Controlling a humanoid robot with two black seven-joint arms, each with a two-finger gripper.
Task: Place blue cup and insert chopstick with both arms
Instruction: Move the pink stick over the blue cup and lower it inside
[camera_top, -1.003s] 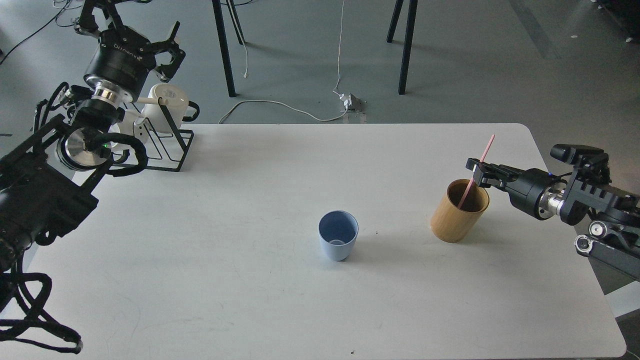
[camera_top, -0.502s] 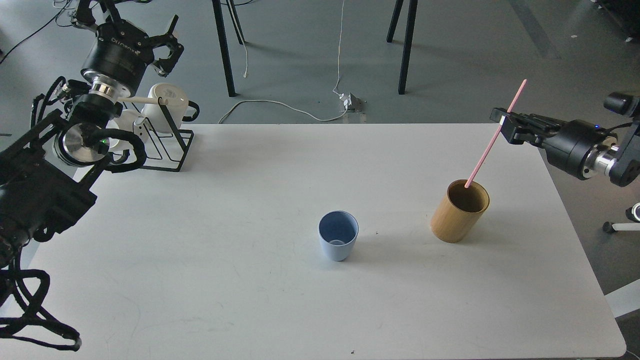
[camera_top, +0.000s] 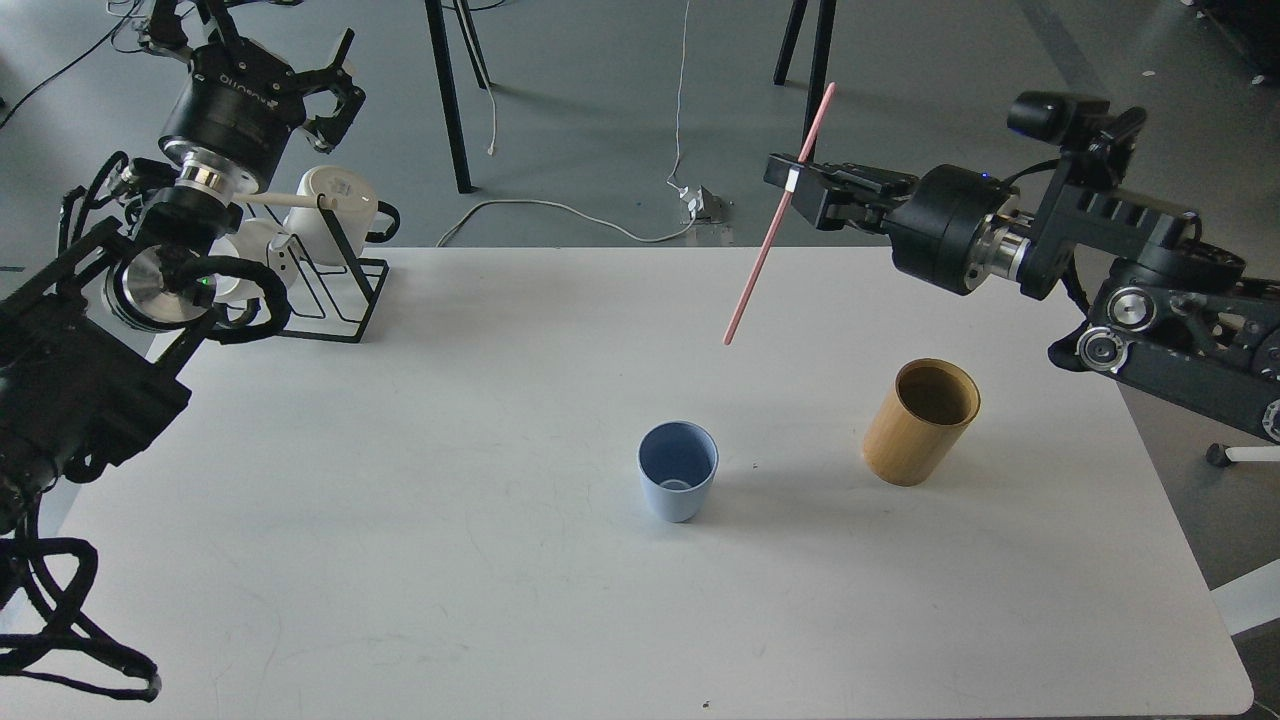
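Pink chopstick (camera_top: 778, 215), light-blue cup (camera_top: 677, 484), tan bamboo cylinder (camera_top: 919, 421), white table (camera_top: 420, 560), black arms (camera_top: 1010, 235).

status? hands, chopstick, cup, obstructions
Right hand shut on chopstick, held tilted in the air. Left hand open, up by the mug rack. Blue cup upright, nothing in it. Nothing between chopstick and cup.
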